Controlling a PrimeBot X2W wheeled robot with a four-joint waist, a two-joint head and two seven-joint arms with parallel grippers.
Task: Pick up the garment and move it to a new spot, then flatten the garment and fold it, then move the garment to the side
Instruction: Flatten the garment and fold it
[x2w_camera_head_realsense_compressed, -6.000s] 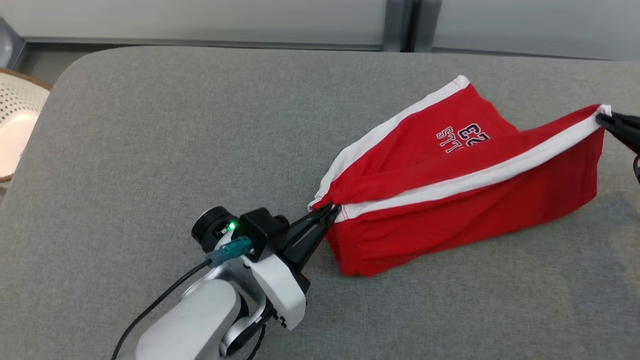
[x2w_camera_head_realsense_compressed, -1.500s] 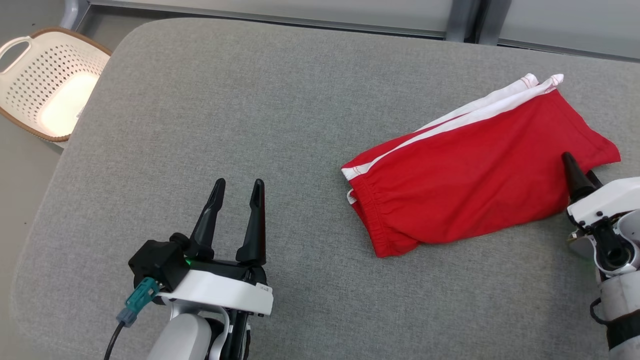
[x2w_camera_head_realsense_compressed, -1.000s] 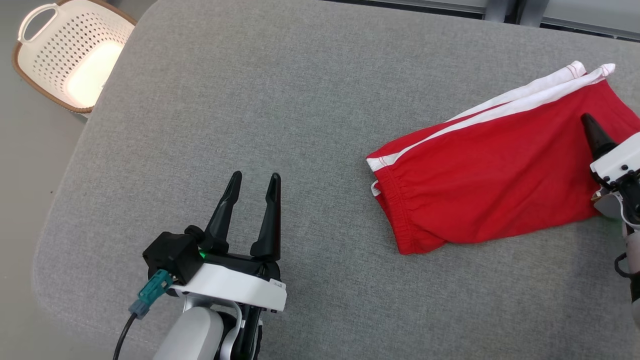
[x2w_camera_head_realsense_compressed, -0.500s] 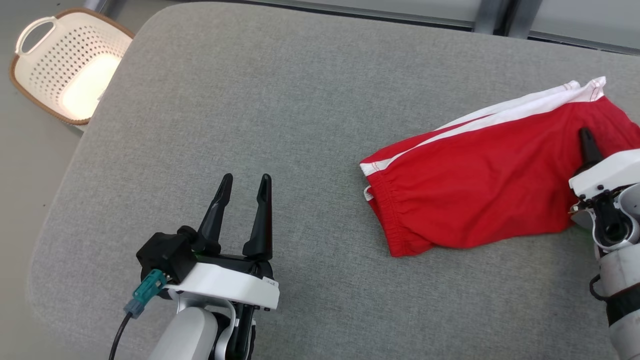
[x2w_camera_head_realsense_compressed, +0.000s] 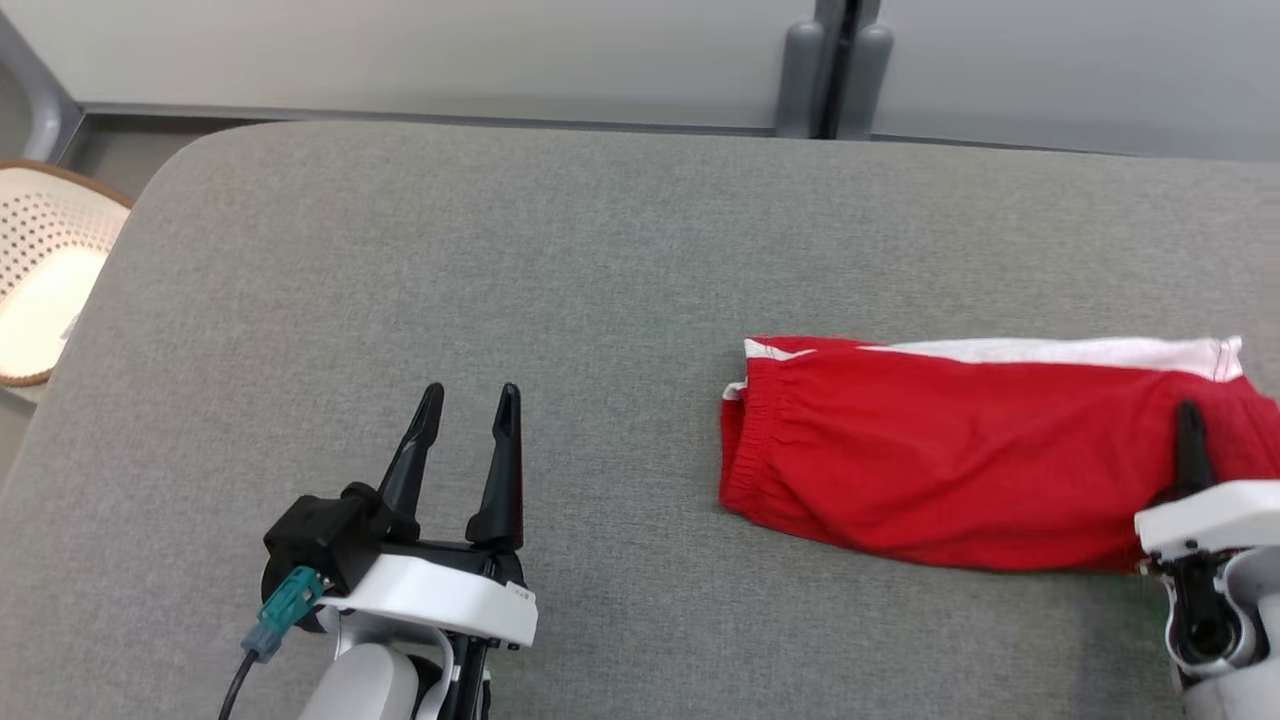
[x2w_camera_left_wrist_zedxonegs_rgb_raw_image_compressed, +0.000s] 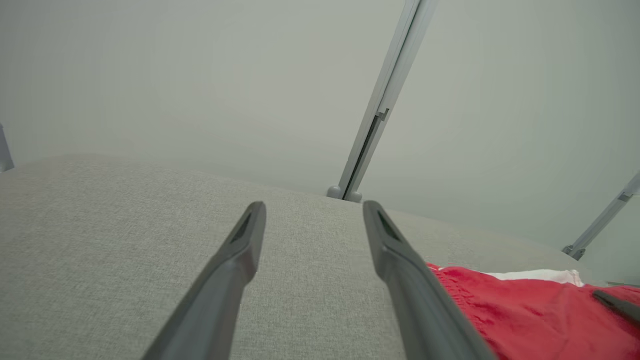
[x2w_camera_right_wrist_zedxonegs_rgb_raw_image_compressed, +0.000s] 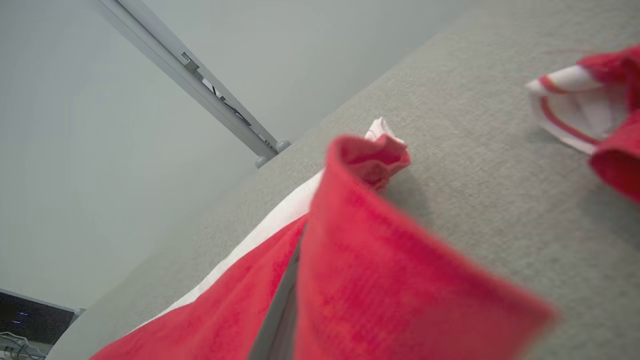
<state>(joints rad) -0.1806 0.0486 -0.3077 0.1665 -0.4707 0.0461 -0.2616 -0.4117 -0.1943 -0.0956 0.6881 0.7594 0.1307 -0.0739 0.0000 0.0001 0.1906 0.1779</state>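
- The red shorts (x2w_camera_head_realsense_compressed: 940, 470) lie folded on the right side of the gray pad (x2w_camera_head_realsense_compressed: 560, 260).
- The right claw (x2w_camera_head_realsense_compressed: 1188, 418) is pinched shut on their right end. The left claw (x2w_camera_head_realsense_compressed: 470, 395) stands open, holding nothing (well apart from the cloth).
- A one-end pull may drag the fold open or bunch it.

The left gripper (x2w_camera_head_realsense_compressed: 470, 392) has two long, tapered matte-black fingers (x2w_camera_head_realsense_compressed: 500, 450) set on a black base. Behind them sits a glossy white wedge-shaped wrist housing (x2w_camera_head_realsense_compressed: 430, 598) with tiny dark marks along its edge. A boxy black module (x2w_camera_head_realsense_compressed: 315, 530) at its side carries a teal plug (x2w_camera_head_realsense_compressed: 283, 605), and a thin black cable (x2w_camera_head_realsense_compressed: 232, 690) trails from it. The rounded forearm (x2w_camera_head_realsense_compressed: 362, 690) is pale grey. The right gripper (x2w_camera_head_realsense_compressed: 1188, 415) shows slim and black above a white casing (x2w_camera_head_realsense_compressed: 1205, 512) with a dark round recess (x2w_camera_head_realsense_compressed: 1200, 625).
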